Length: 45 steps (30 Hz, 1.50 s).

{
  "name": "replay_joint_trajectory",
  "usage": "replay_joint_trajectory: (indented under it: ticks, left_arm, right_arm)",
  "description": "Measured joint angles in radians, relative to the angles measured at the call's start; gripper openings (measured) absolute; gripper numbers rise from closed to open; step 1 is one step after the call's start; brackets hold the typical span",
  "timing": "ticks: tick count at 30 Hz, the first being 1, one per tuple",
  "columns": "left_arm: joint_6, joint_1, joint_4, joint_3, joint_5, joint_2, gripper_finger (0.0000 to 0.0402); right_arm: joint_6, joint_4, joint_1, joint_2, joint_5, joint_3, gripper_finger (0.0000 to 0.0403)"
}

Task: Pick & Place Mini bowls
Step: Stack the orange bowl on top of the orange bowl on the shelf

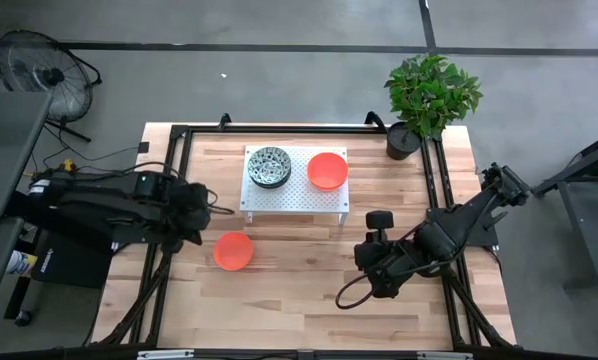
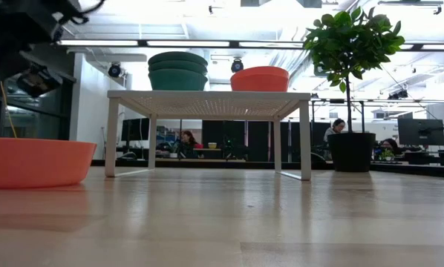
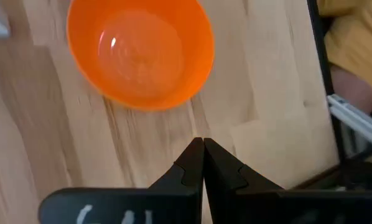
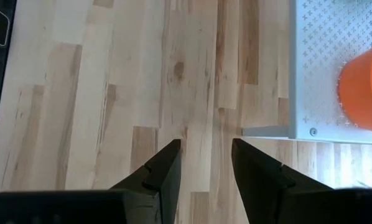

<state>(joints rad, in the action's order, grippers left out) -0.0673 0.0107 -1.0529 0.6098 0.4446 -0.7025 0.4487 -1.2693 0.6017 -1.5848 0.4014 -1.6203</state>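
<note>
We are holding our left gripper [image 3: 203, 144] left of centre in the high view, fingers pressed together and gripping nothing, just beside a lone orange-red bowl [image 1: 233, 251] on the worktop [image 1: 299, 310]. Our right gripper [image 4: 204, 146] is hovering lower right, fingers narrowly parted. On the white perforated stand [image 1: 295, 195], a speckled stack [image 1: 269, 167] and an orange-red stack [image 1: 327, 170] are sitting.

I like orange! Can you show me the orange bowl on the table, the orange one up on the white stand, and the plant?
orange bowl on the table [image 1: 233, 251], high view, its inside.
orange bowl on the white stand [image 1: 327, 170], high view, its inside.
plant [image 1: 431, 92], high view, its leaves.
</note>
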Motion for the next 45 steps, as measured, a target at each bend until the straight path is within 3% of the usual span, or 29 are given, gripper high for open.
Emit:
replay_joint_trajectory:
  ticks: [6, 11, 24, 33, 40, 45]
  left_arm:
    - [0.080, 0.175, 0.113, 0.000, -0.113, 0.000, 0.0001]
    - [0.182, 0.364, 0.133, 0.000, -0.294, -0.008, 0.0001]
    - [0.330, 0.824, 0.296, 0.001, -0.644, -0.191, 0.0001]
    - [0.265, 0.860, 0.306, 0.002, -0.679, -0.295, 0.0001]
    - [0.134, 0.860, 0.350, 0.002, -0.750, -0.297, 0.0001]
    - [0.033, 0.860, 0.389, 0.002, -0.806, -0.297, 0.0039]
  right_arm:
    - [-0.003, -0.008, 0.000, 0.000, 0.000, 0.000, 0.0130]
    - [-0.002, -0.014, 0.000, 0.000, 0.000, 0.000, 0.0130]
    - [0.017, -0.039, 0.000, 0.000, -0.021, 0.000, 0.0130]
    - [0.019, -0.044, 0.000, 0.000, -0.028, 0.000, 0.0130]
    - [0.018, -0.045, 0.000, 0.000, -0.030, 0.000, 0.0130]
    - [0.021, -0.046, 0.000, 0.000, -0.030, 0.000, 0.0130]
